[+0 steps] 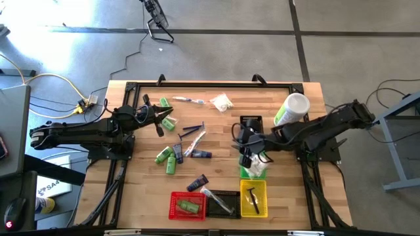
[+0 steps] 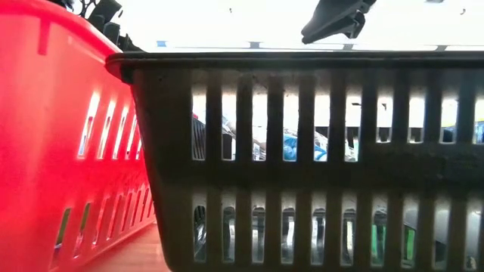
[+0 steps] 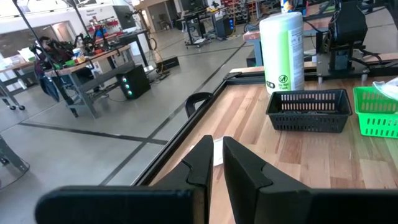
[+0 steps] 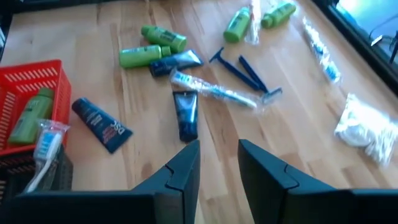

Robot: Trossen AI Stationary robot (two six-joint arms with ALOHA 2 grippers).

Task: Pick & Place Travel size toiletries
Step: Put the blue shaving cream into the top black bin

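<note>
Wooden table (image 1: 216,124), toiletries (image 4: 186,115) beyond right pincer (image 4: 217,162)

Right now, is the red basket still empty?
No, the red basket already holds a green bottle, seen plainly from above.

From table height you see almost nothing of the worktop: the black basket (image 2: 302,159) fills the view, its sides and bottom cut off, and the red basket (image 2: 60,136) runs off the left edge. Through the slats only blurred blue, green and white shapes show, too vague to name. In the high view, the right end effector (image 1: 245,149) hangs over the green basket (image 1: 252,172) and hides part of it. The white packet (image 4: 367,130) is blurred and clipped at the frame edge.
</note>
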